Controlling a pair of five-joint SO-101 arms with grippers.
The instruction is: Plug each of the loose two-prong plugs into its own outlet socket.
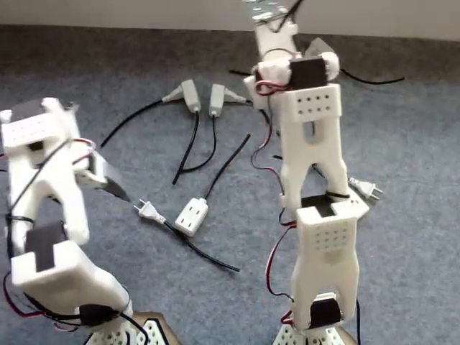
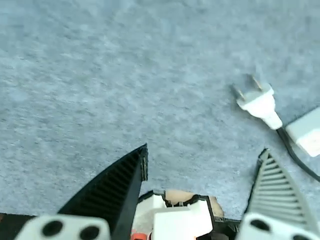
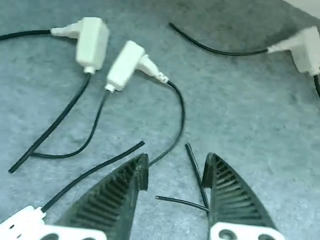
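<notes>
**Approach stage; nothing grasped yet.** The left pincer (image 2: pixel 205 150) hangs spread and empty over the grey table (image 1: pixel 402 129), with the nearest loose plug (image 2: pixel 259 102) a short way beyond its pale finger. The plug lies flat. In the high view its long axis runs diagonally, prongs toward the left arm and cord trailing off past the white outlet socket (image 1: pixel 191 215), which sits just beside the plug's cord end. The prongs therefore point away from the socket.

The right pincer (image 3: pixel 177 157) is likewise spread and empty above slack black cable (image 3: pixel 182 117). It faces two pale connector blocks (image 3: pixel 92 40) lying side by side; whether these are already mated cannot be told. A second plug (image 1: pixel 366 189) lies well apart, beside the right arm, prongs toward the right edge of the high view.

**Judged next move:** close the left pincer across the nearest plug's body, crosswise to its long axis. Then turn it end for end so the prongs meet the socket's slots. The unanchored socket probably needs steadying.
</notes>
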